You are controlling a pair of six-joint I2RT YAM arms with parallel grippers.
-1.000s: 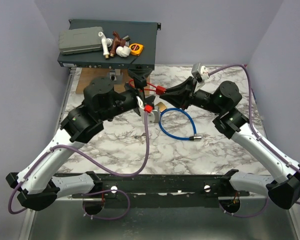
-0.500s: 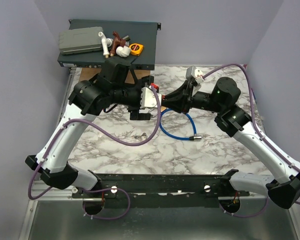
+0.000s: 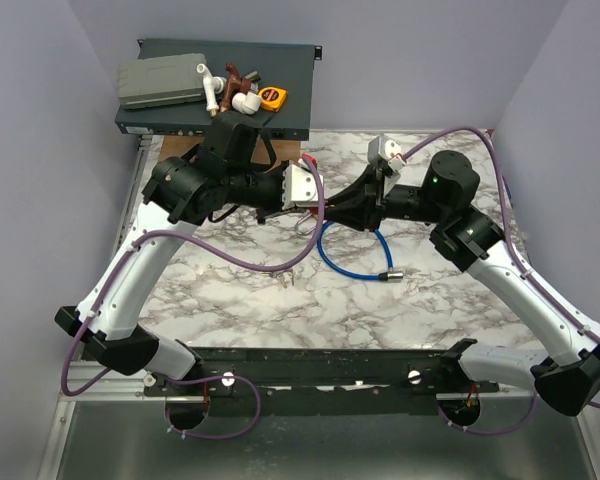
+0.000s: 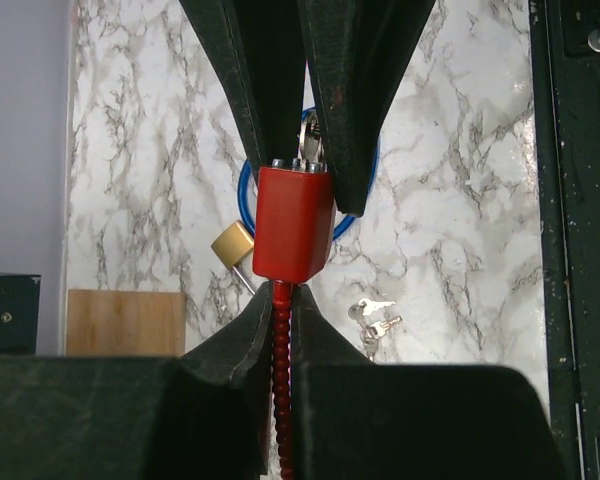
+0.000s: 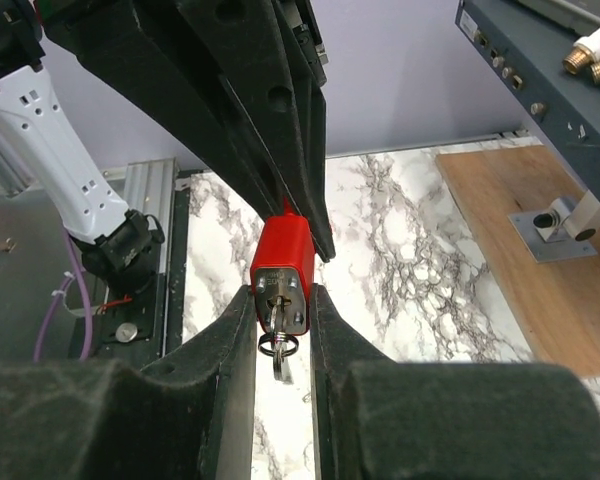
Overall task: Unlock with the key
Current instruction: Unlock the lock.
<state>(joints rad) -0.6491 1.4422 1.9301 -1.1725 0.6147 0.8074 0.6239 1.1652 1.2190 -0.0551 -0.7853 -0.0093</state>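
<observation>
risk first: neither gripper is on the key point(image 5: 277, 322) itself. left gripper point(image 4: 280, 300) is clamped right down on the red cord point(image 4: 283, 400) just below the red lock point(image 5: 282, 250). right gripper point(image 5: 282, 296) is part-closed, pads touching both sides of the lock body at its keyed end. to turn the key I'd guess right has to let go and re-pinch. then the lock hangs off a bendy cord only, so it's likely to droop or swing, and the key could drop out (spare keys point(image 4: 375, 315) and brass padlock point(image 4: 232, 243) lie on the tabletop below, easy to confuse). key: small, silver, looks seated in the lock's metal end face, split ring dangling off it. all held in the air between the arms, over the tabletop's far-middle part, above the blue cable lock point(image 4: 242, 190)
</observation>
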